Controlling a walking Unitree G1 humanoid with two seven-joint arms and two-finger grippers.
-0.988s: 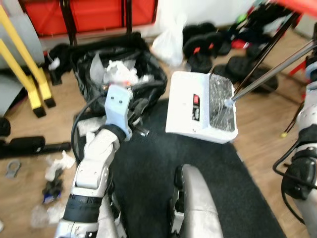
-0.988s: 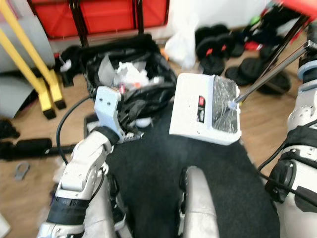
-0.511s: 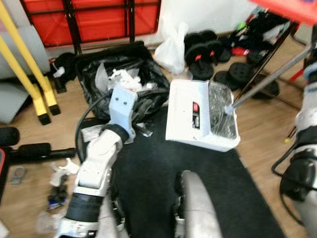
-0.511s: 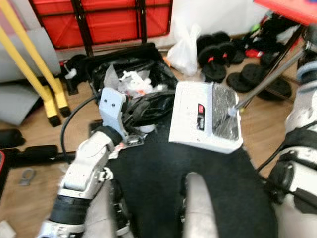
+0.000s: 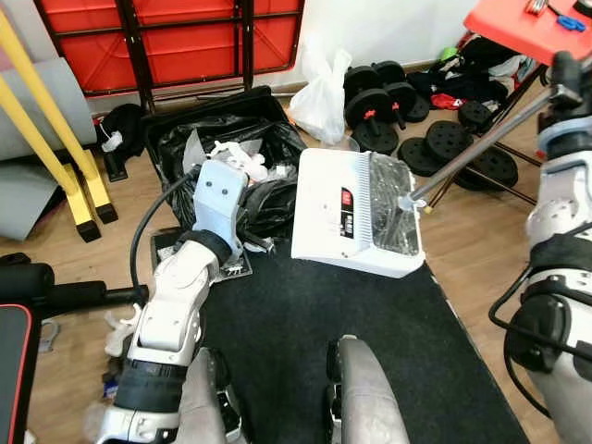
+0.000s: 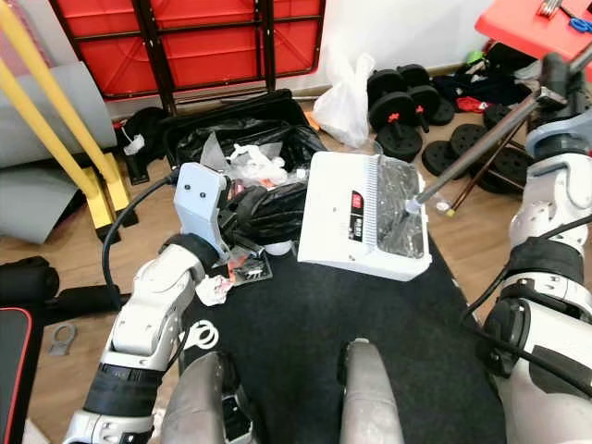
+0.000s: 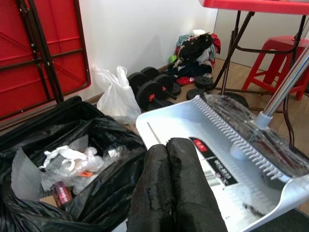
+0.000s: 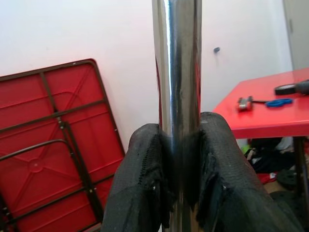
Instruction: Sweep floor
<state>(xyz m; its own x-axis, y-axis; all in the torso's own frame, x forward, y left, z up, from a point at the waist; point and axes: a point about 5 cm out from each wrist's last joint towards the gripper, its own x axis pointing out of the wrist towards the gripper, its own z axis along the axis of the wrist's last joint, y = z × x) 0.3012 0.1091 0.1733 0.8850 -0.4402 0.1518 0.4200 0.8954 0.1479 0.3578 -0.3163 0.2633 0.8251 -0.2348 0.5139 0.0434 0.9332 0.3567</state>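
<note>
A white dustpan [image 5: 338, 215] hangs tilted over the far edge of the black mat [image 5: 296, 324], with a clear-bristled brush head [image 5: 396, 205] lying in it. A shiny metal pole [image 5: 481, 143] runs from the brush up to the right. My right gripper [image 8: 177, 133] is shut on this pole, its fingers [image 8: 140, 169] clamped on both sides. Beside the dustpan's left edge is an open black trash bag [image 5: 231, 153] holding white scraps. My left gripper [image 7: 167, 145] is shut, fingers pressed together, just above the bag's rim and near the dustpan [image 7: 217, 159].
Dumbbells [image 5: 379, 88] and a white plastic bag [image 5: 319, 88] lie behind the dustpan. A red table [image 5: 527, 23] stands at the right, yellow legs [image 5: 46, 139] at the left. Paper litter [image 6: 215, 289] lies on the wood floor by the mat's left edge.
The whole view has shifted and sharpened as the camera moved. The dustpan with its brush has edged a little left, closer to the trash bag and my left arm.
</note>
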